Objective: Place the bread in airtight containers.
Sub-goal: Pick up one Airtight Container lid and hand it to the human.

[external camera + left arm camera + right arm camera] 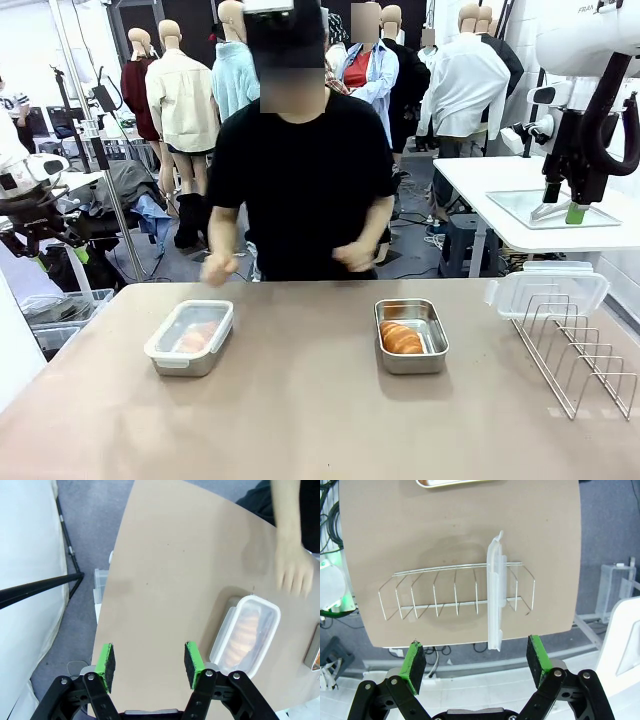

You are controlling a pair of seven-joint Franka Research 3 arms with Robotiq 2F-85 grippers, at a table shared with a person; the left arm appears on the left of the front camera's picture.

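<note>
1. Bread roll 1 (pixel 196 338) sits under a fitted lid in the left container (pixel 185 366), left of the desk's (pixel 300 430) middle. That half looks done.
2. Roll 2 (pixel 401 338) lies in the open container (pixel 437 345), right of middle. The spare lid (pixel 548 293) stands in the wire rack (pixel 590 370) by the right edge, so capping remains.
3. Left gripper (pixel 149 655) and right gripper (pixel 476 647) hover with jaws apart, both empty.

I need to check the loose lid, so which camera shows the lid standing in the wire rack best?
The front view: the lid shows its broad clear face, propped in the wire rack. The right wrist view catches it edge-on from above. The left wrist view faces the closed container.
</note>
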